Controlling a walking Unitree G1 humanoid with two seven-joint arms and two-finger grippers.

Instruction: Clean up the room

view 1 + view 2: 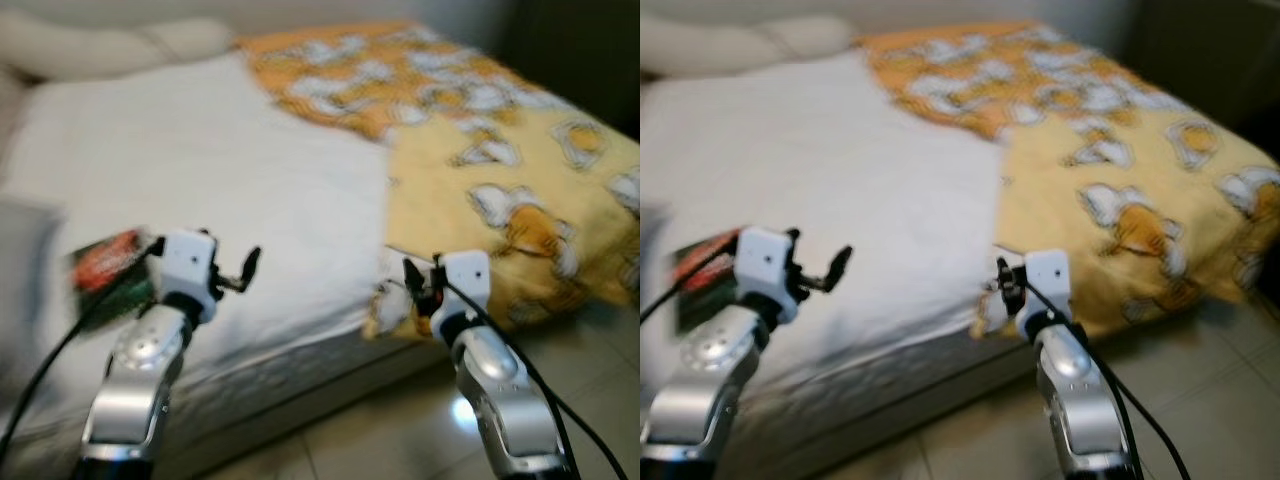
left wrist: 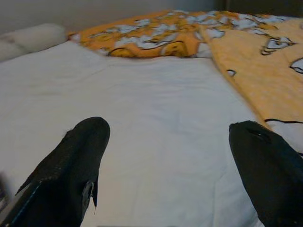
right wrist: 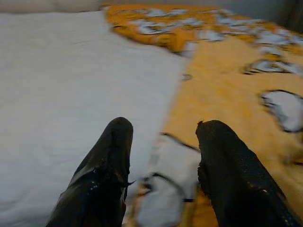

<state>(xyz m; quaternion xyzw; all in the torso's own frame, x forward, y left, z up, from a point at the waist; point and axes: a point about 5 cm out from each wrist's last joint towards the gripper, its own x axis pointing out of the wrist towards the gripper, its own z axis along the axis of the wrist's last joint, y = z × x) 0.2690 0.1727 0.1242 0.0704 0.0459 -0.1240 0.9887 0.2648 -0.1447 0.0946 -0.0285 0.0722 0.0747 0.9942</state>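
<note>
Judging from the scene, tidying is barely begun: the yellow patterned blanket (image 1: 500, 170) is left rumpled across half the bed (image 1: 200, 170), a red-green packet (image 1: 105, 265) lies beside the left end effector (image 1: 240, 272), and it is held wide and the right end effector (image 3: 163, 156), at the blanket's edge, only partly open, both empty.

Open white sheet (image 1: 200, 170) ahead of both pincers, yellow blanket (image 1: 500, 170) rumpled alongside.
</note>
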